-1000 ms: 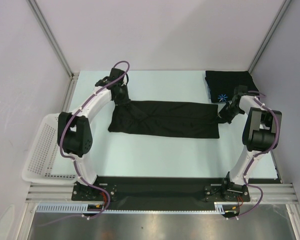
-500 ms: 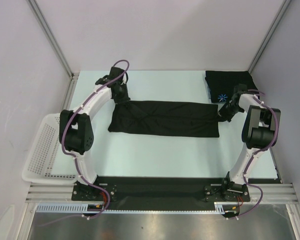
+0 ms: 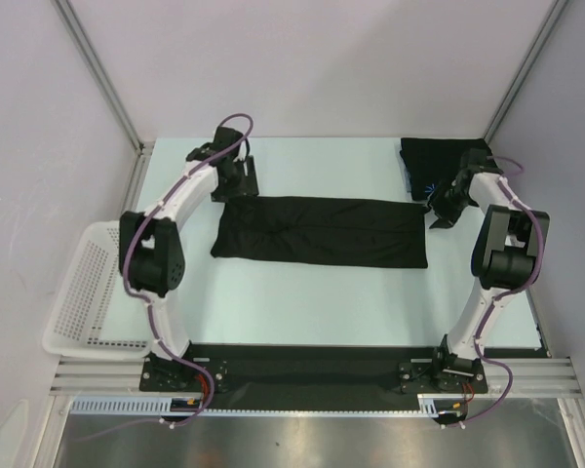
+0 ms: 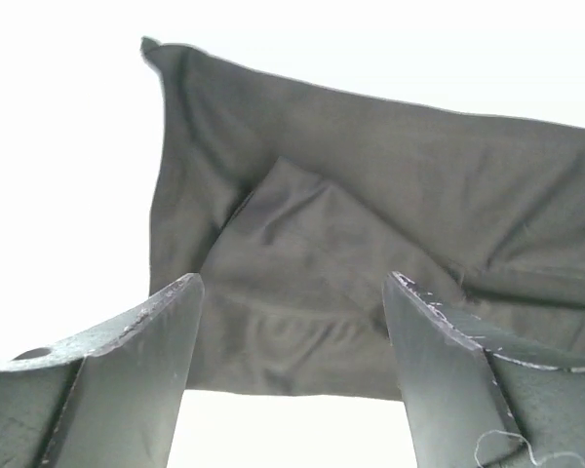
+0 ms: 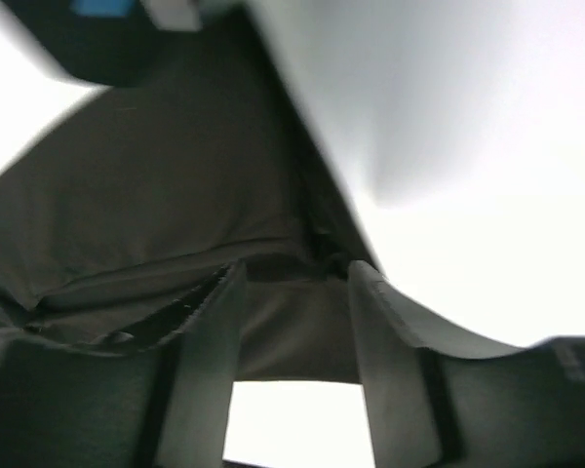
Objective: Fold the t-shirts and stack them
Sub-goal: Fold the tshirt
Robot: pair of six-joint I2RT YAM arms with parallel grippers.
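A black t-shirt [image 3: 322, 231], folded into a long strip, lies flat across the middle of the table. My left gripper [image 3: 236, 180] hovers just behind its left end, open, with nothing between its fingers [image 4: 127, 361]; the shirt's end [image 4: 370, 224] lies beyond the tips of that left gripper [image 4: 292, 283]. At the strip's right end my right gripper [image 3: 441, 208] stands open, and the fabric [image 5: 175, 195] lies under and past this right gripper [image 5: 295, 268]. A second black t-shirt [image 3: 447, 156], folded, rests at the back right corner, its light-blue logo [image 3: 430, 190] partly hidden by the right arm.
A white mesh basket [image 3: 83, 292] hangs over the table's left edge. Grey walls with metal corner posts close in the back and both sides. The arm bases stand on a black rail [image 3: 312, 370] at the near edge.
Both grippers have opened and let go of the shirt's ends. Each has drawn slightly back toward the far side; the strip now lies flat.
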